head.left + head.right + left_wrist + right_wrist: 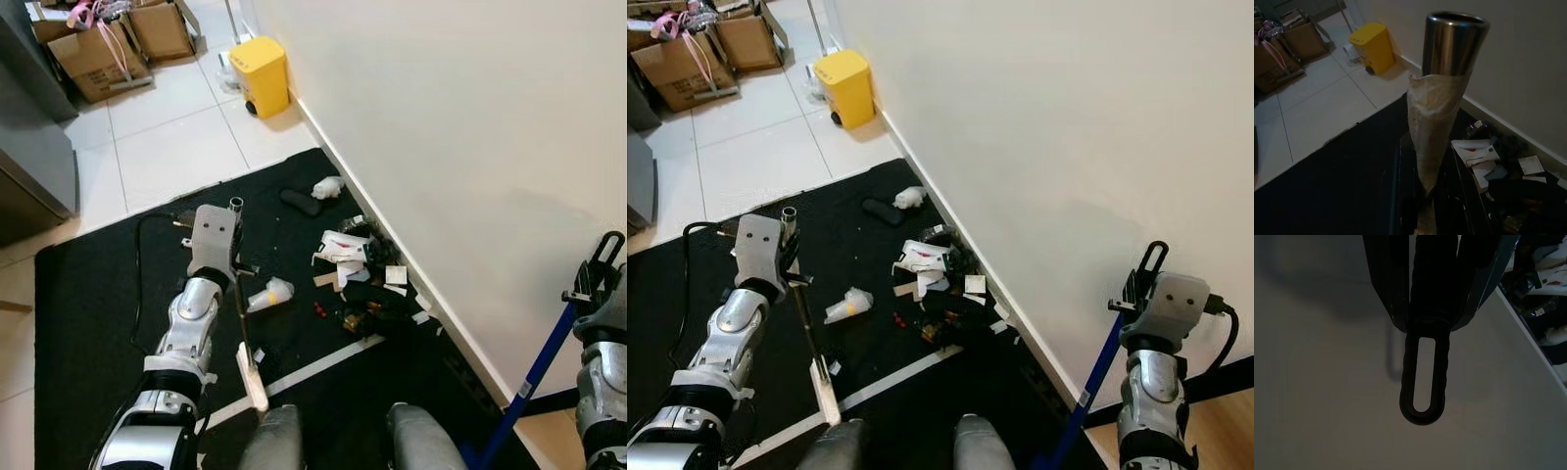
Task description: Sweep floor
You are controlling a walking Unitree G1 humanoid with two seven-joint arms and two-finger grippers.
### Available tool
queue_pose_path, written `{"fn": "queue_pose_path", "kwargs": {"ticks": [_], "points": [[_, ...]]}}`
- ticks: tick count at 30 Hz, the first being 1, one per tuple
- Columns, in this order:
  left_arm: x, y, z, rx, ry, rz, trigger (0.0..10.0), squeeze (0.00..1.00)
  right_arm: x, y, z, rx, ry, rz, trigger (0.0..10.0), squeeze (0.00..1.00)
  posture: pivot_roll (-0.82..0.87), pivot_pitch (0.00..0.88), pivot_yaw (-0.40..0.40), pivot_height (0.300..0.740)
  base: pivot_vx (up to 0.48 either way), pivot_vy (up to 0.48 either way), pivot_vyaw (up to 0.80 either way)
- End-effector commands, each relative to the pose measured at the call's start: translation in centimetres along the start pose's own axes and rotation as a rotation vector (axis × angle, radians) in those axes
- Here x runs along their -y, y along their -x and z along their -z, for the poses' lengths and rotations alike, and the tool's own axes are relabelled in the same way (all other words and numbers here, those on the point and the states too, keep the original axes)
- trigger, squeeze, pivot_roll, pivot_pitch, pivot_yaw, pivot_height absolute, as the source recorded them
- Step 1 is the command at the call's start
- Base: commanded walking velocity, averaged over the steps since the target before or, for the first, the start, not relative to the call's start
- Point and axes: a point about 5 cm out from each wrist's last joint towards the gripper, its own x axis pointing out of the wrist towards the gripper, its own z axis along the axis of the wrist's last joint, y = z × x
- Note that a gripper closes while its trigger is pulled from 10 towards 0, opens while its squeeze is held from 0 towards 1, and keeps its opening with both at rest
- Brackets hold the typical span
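Note:
My left gripper is shut on a metal pole wrapped in pale tape, which stands nearly upright over the black mat. The pole's pale flat lower end rests on the mat near my legs. At the right, beside the white wall, my right gripper is shut on a blue dustpan handle just below its black loop end. A litter pile of paper scraps and dark bits lies on the mat against the wall. A small plastic cup lies between the pole and the pile.
A black object and a white crumpled piece lie farther along the wall. A yellow bin stands on the tiles beyond, cardboard boxes at far left, a grey cabinet at left. A white line crosses the mat.

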Motion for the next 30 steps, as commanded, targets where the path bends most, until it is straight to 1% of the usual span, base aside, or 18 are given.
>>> {"fn": "queue_pose_path", "kwargs": {"ticks": [1,2,3,4,5,6,10,12,13,17,18,19,20,23,24,27,28,30], "points": [[0.1,-0.1,-0.1,0.009,-0.011,0.007,10.0,0.0,0.4,0.4,0.6,-0.032,0.039,0.005,10.0,0.0,0.03,0.024,0.059,0.74,0.0,0.0,0.0],[0.2,-0.1,-0.1,0.01,-0.011,0.008,10.0,0.0,0.5,0.3,0.6,-0.032,0.018,0.031,10.0,0.0,0.03,0.024,0.059,0.74,0.0,0.0,0.0],[0.2,-0.1,-0.2,0.014,-0.006,0.006,10.0,0.0,0.2,-0.2,0.0,0.019,-0.137,0.091,10.0,0.0,0.03,0.023,0.056,0.74,0.0,0.0,0.0],[0.2,-0.1,-0.2,0.015,-0.004,0.006,10.0,0.0,0.1,-0.4,-0.2,0.034,-0.174,0.103,10.0,0.0,0.03,0.023,0.056,0.74,0.0,0.0,0.0],[0.2,-0.1,-0.2,0.016,-0.002,0.004,10.0,0.0,-0.6,-0.8,-0.7,0.071,-0.261,0.096,10.0,0.0,0.03,0.026,0.057,0.74,0.0,0.0,0.0],[0.3,-0.2,-0.2,0.017,-0.001,0.002,10.0,0.0,-1.1,-1.0,-1.1,0.094,-0.312,0.088,10.0,0.0,0.03,0.024,0.058,0.74,0.0,0.0,0.0],[0.8,-0.3,-0.2,0.019,0.03,0.025,10.0,0.0,-4.0,-2.2,-2.5,0.144,-0.385,-0.027,10.0,0.0,0.03,0.021,0.056,0.74,0.0,0.0,0.0],[0.8,-0.3,-0.2,0.019,0.03,0.025,10.0,0.0,-4.0,-2.2,-2.5,0.144,-0.385,-0.027,10.0,0.0,0.03,0.021,0.056,0.74,0.0,0.0,0.0],[0.8,-0.3,-0.2,0.017,0.036,0.03,10.0,0.0,-4.5,-2.3,-2.6,0.142,-0.396,-0.049,10.0,0.0,0.03,0.022,0.055,0.74,0.0,0.0,0.0],[1.0,-0.4,-0.3,0.02,0.044,0.049,10.0,0.0,-9.6,-2.8,-4.5,0.2,-0.481,-0.363,10.0,0.0,0.02,0.026,0.057,0.74,0.0,0.0,0.0],[1.0,-0.4,-0.3,0.02,0.043,0.05,10.0,0.0,-10.2,-2.8,-4.8,0.212,-0.493,-0.4,10.0,0.0,0.02,0.026,0.057,0.74,0.0,0.0,0.0],[1.0,-0.4,-0.3,0.021,0.042,0.05,10.0,0.0,-11.5,-2.7,-5.4,0.23,-0.529,-0.463,10.0,0.0,0.02,0.025,0.056,0.74,0.0,0.0,0.0],[1.0,-0.4,-0.3,0.021,0.042,0.05,10.0,0.0,-11.5,-2.7,-5.4,0.23,-0.529,-0.463,10.0,0.0,0.02,0.025,0.056,0.74,0.0,0.0,0.0],[1.1,-0.3,-0.2,0.026,0.043,0.054,10.0,0.0,-16.4,-2.0,-7.3,0.272,-0.649,-0.697,10.0,0.0,0.02,0.022,0.056,0.74,0.0,0.0,0.0],[1.1,-0.3,-0.2,0.026,0.043,0.054,10.0,0.0,-16.4,-2.0,-7.3,0.272,-0.649,-0.697,10.0,0.0,0.02,0.022,0.056,0.74,0.0,0.0,0.0],[1.1,-0.3,-0.2,0.031,0.045,0.06,10.0,0.0,-19.9,-0.9,-8.4,0.271,-0.729,-0.857,10.0,0.0,0.03,0.017,0.047,0.74,0.0,0.0,0.0],[1.1,-0.3,-0.2,0.031,0.045,0.06,10.0,0.0,-19.9,-0.9,-8.4,0.271,-0.729,-0.857,10.0,0.0,0.03,0.017,0.047,0.74,0.0,0.0,0.0],[1.0,-0.3,-0.3,0.034,0.046,0.06,10.0,0.0,-21.2,-0.2,-8.7,0.266,-0.738,-0.936,10.0,0.0,0.03,0.016,0.042,0.74,0.0,0.0,0.0]]}}
